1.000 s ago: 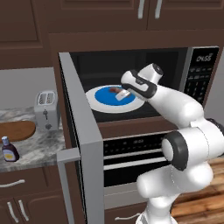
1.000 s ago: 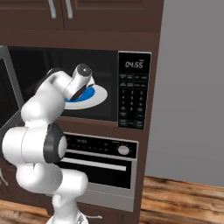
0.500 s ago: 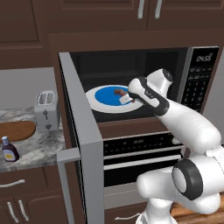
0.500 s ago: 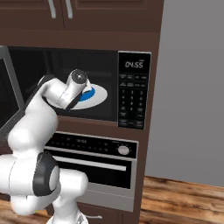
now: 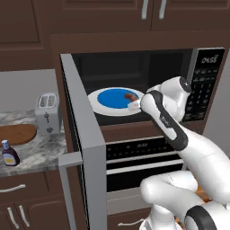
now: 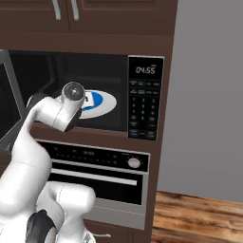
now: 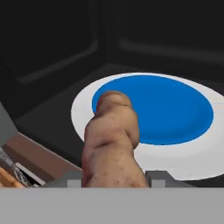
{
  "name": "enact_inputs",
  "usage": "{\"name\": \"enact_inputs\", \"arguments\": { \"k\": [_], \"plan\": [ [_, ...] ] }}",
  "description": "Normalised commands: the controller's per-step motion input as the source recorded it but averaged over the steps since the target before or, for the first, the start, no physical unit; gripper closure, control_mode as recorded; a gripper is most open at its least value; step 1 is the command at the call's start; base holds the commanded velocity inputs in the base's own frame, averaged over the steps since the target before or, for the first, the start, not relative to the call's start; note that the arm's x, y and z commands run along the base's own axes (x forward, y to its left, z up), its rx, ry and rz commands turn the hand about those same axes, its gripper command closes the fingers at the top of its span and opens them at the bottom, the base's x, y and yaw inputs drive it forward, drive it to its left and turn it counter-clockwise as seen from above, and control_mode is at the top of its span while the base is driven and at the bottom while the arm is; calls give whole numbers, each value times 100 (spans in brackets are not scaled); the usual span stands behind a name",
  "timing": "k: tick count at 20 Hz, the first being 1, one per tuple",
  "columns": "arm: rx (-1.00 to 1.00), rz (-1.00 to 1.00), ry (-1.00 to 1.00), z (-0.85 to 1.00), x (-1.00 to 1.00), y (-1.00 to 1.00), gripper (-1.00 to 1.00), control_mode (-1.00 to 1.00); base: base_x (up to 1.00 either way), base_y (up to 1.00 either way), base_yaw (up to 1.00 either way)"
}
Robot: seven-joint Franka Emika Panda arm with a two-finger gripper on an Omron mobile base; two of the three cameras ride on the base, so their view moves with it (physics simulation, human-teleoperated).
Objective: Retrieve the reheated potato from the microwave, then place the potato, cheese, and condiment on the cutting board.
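Observation:
The microwave (image 5: 134, 67) stands open, its door (image 5: 83, 148) swung out to the left. Inside lies a blue-and-white plate (image 5: 112, 101). My gripper (image 5: 134, 104) reaches in over the plate's right edge and is shut on the potato (image 5: 131, 96). In the hand view the lumpy brown potato (image 7: 111, 140) rises between the fingertips of the gripper (image 7: 114, 176), above the near rim of the plate (image 7: 183, 157). The cutting board (image 5: 15, 134) and the condiment (image 5: 9, 154) sit on the counter at far left. The cheese is out of view.
A white toaster (image 5: 47, 112) stands on the marble counter (image 5: 40, 152) beside the cutting board. Below the microwave is a built-in oven (image 5: 134, 161). The microwave keypad (image 6: 144, 99) is to the right of the cavity, with a grey wall (image 6: 209, 95) beyond.
The hand has drawn back a little toward the cavity's front right with the potato in its grip. The forearm has swung lower and closer to the camera.

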Motion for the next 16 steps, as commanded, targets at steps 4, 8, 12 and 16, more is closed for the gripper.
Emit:
{"name": "enact_inputs", "arguments": {
  "k": [4,8,12,16],
  "plan": [
    [2,-13,0,17,-77,-10,100,-100,0,0,0],
    [4,-10,0,24,-75,-17,100,-100,0,0,0],
    [11,-7,-5,13,-90,-19,100,-100,0,0,0],
    [11,-8,2,11,-77,-18,100,-100,0,0,0]
  ]
}}
